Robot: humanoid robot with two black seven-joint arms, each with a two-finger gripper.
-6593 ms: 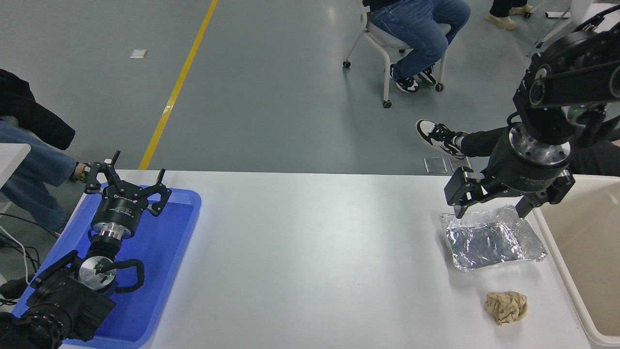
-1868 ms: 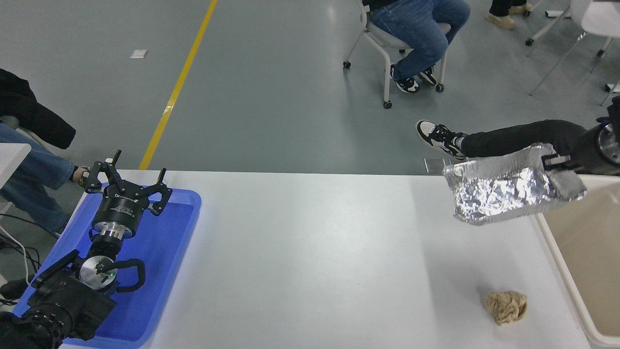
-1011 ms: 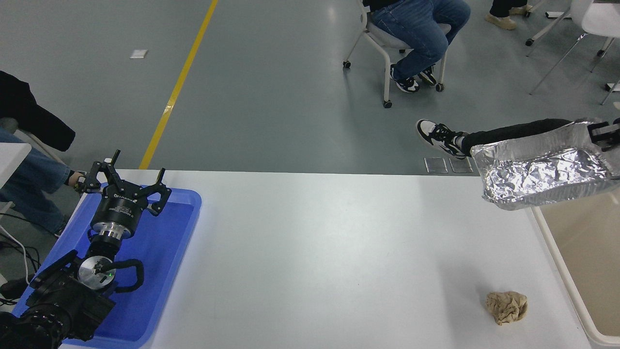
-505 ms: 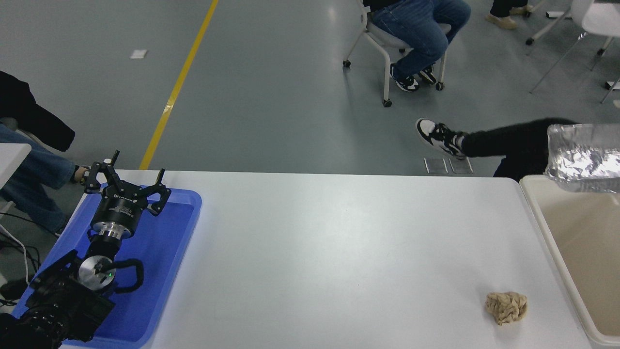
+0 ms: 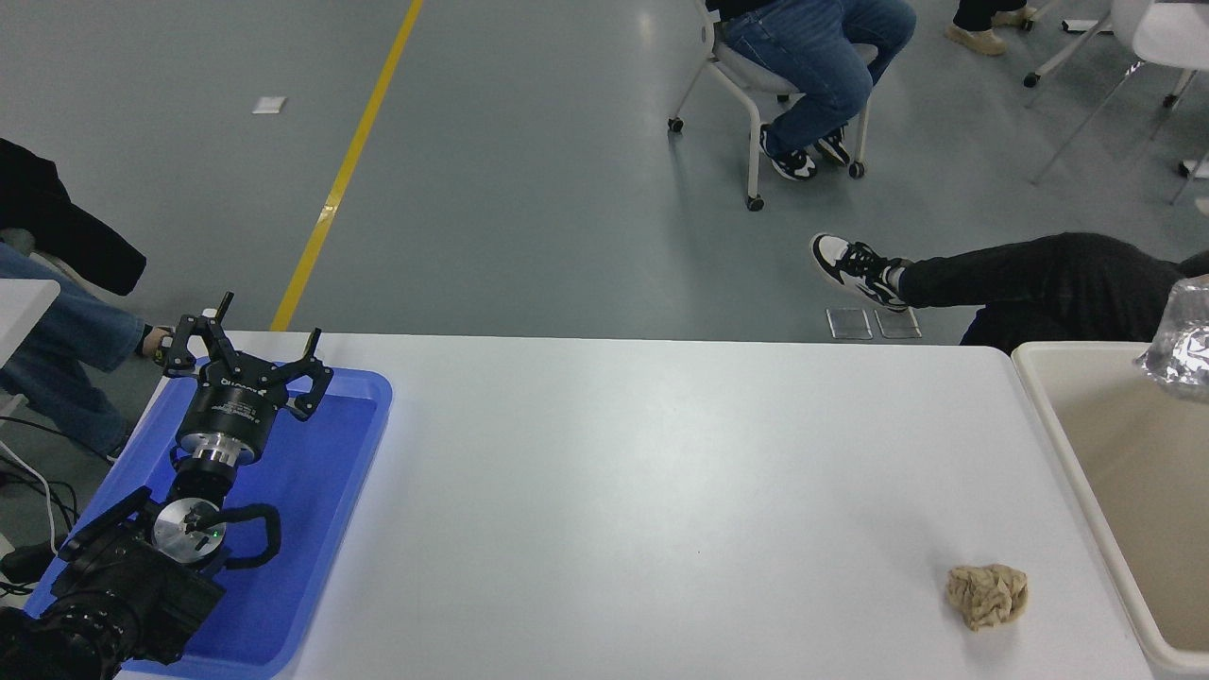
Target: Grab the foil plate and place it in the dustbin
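Observation:
Only a corner of the shiny crinkled foil plate shows at the right edge of the head view, hanging in the air above the beige dustbin. The rest of the plate is cut off by the picture's edge. The right arm and its gripper are out of view beyond that edge. The dustbin stands at the table's right end, and its smooth tan inside shows. My left gripper is parked open over the blue tray at the lower left.
A bright blue shallow tray lies under the left arm. A small crumpled tan paper ball lies near the front right. A person's leg with a black-and-white shoe reaches in behind the table's far edge. Another person sits on a chair further back.
The foil plate has moved further right over the dustbin and has almost left the picture. The left arm has not moved.

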